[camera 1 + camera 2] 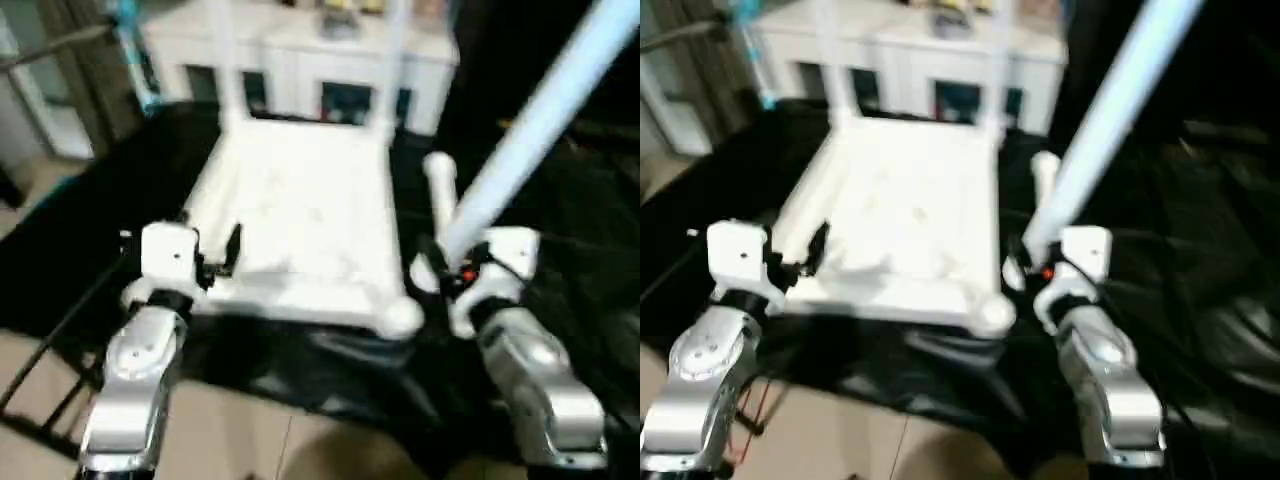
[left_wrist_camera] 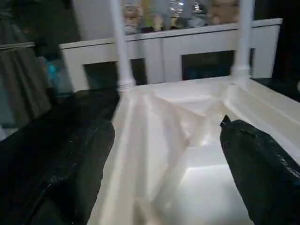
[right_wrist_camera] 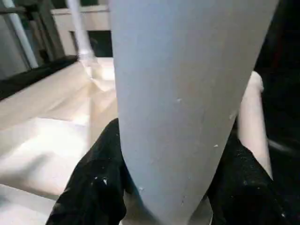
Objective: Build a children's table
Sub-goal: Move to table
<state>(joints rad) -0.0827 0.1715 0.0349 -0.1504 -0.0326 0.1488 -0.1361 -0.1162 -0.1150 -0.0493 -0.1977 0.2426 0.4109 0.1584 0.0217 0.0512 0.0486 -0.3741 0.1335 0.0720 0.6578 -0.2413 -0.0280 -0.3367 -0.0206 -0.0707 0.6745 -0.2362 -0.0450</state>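
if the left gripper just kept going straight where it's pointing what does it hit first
Probably the upturned tabletop: the left gripper has open jaws aimed low over its underside. If it cleared that surface, the far rim between the two standing legs would come next, then the white cabinet. Depth is unclear.

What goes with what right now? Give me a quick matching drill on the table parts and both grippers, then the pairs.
Column one:
1. left gripper
2. right gripper
3. loose leg
4. two far legs

Column two:
A. lying on the black cloth beside the tabletop
B. standing upright in the tabletop's far corner sockets
C. open, by the tabletop's near left edge, holding nothing
D. clamped around a tilted leg

Pairs: 1-C, 2-D, 3-A, 4-B
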